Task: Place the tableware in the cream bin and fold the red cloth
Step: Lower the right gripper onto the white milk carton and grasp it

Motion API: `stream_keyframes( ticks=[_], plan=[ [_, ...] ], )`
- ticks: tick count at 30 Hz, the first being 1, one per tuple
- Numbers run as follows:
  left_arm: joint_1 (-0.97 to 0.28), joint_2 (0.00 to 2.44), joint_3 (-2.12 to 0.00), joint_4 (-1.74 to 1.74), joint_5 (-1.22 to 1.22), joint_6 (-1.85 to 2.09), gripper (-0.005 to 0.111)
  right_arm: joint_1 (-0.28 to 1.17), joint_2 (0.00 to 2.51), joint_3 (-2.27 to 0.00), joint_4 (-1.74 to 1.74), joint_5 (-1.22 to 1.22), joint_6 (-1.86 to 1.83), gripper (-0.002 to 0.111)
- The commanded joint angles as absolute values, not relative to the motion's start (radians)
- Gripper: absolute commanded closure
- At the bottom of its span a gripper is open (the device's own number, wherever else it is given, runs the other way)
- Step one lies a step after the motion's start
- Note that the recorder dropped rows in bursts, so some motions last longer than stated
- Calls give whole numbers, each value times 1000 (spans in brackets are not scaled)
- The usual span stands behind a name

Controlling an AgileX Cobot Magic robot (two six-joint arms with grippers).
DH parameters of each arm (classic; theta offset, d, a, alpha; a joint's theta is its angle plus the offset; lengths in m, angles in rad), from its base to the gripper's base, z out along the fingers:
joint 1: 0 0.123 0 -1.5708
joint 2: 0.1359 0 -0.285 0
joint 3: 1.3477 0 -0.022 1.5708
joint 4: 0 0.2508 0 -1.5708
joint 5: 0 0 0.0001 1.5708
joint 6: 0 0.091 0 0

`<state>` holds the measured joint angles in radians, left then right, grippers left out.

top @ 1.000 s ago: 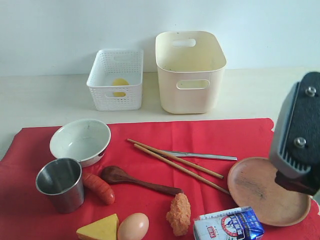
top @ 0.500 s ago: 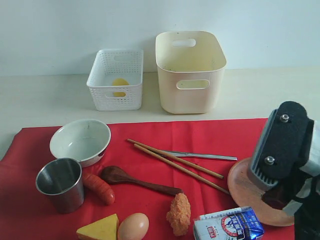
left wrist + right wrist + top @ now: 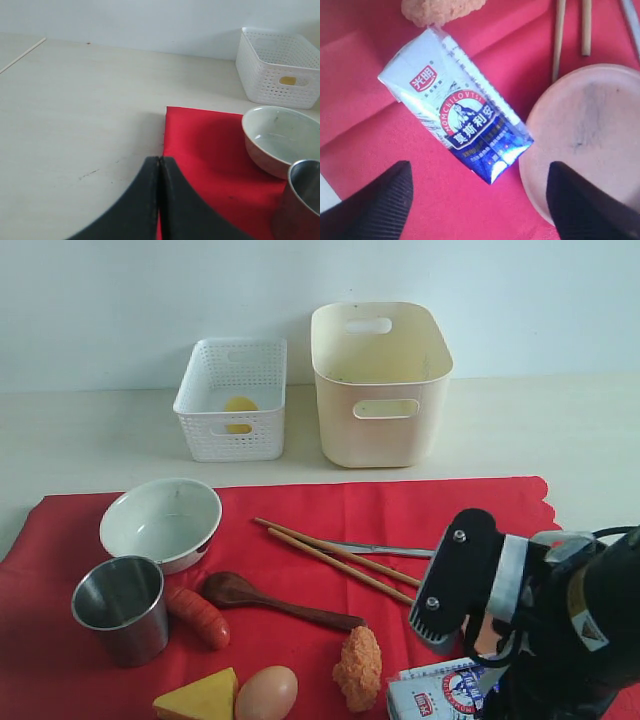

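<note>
Resting on red cloth (image 3: 400,505): one bowl (image 3: 160,520), one cup (image 3: 120,605), two chopsticks (image 3: 340,558).

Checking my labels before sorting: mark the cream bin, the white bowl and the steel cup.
cream bin (image 3: 381,440), exterior view, front wall below the handle cut-out.
white bowl (image 3: 160,518), exterior view, bare inside.
steel cup (image 3: 125,640), exterior view, outer side wall.

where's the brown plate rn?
The plate lies on the red cloth at the exterior view's lower right, mostly hidden behind the right arm. Right wrist view shows it next to the milk carton, with the chopsticks ending near its rim.
</note>
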<state>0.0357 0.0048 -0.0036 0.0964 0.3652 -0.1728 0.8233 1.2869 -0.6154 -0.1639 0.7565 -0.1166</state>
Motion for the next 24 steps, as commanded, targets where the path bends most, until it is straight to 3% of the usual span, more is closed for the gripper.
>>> stream_keyframes(
  ticks=[1, 14, 24],
  plan=[
    [38, 0, 0, 95, 355, -171, 106, 825, 1369, -639, -155, 718, -180, 36],
    [38, 0, 0, 95, 355, -171, 106, 825, 1493, -646, -155, 630, -516, 36],
    [38, 0, 0, 95, 355, -171, 106, 825, 1504, -646, -148, 576, -541, 36]
  ],
)
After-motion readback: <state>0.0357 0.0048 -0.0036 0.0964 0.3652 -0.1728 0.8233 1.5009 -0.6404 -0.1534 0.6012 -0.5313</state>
